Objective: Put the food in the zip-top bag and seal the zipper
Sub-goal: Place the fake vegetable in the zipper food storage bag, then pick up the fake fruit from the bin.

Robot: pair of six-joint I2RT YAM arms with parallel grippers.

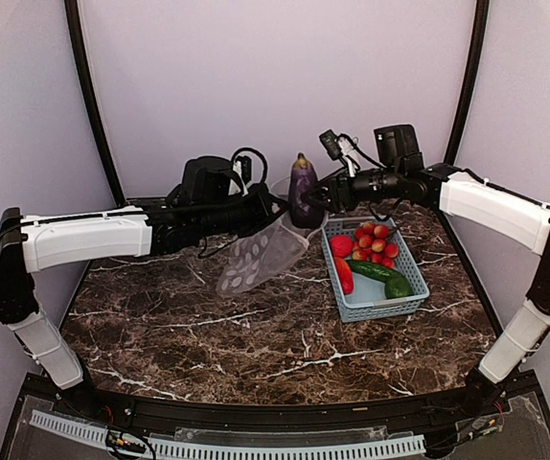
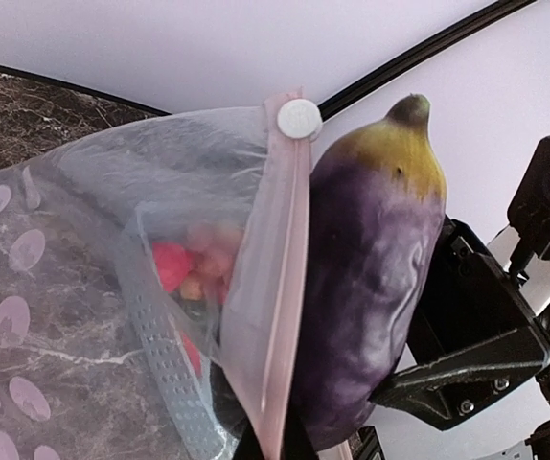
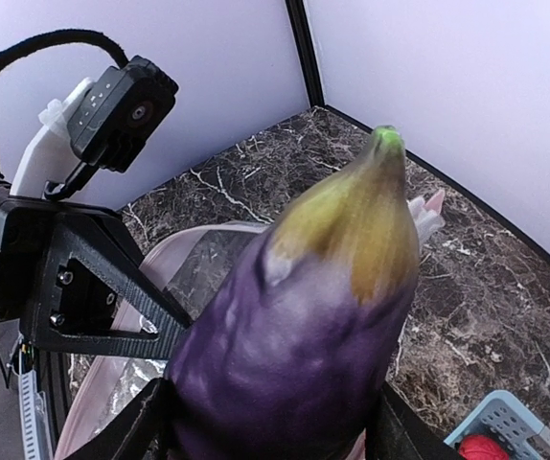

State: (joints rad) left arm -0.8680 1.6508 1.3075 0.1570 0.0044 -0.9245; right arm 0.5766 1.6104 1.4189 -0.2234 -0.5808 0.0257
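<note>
Eggplant [image 1: 303, 192] is gripped upright by right gripper [image 1: 318, 199], touching bag [image 1: 261, 254] mouth; base inside or not cannot be told. Bag is held aloft by left gripper [image 1: 275, 207], clamped on zipper [image 2: 270, 287] edge. Mouth should be kept spread, eggplant lowered base-first, released only once fully inside.

Above the far middle of the table [image 1: 256, 335], an eggplant [image 1: 304, 192] stands upright, right against the zipper [image 2: 280, 287] of the zip-top bag [image 1: 261, 254], which slopes down to its near left. To the right, a basket [image 1: 376, 305] on the table holds berries [image 1: 375, 241] at its far end and a cucumber [image 1: 374, 270] nearer.
</note>
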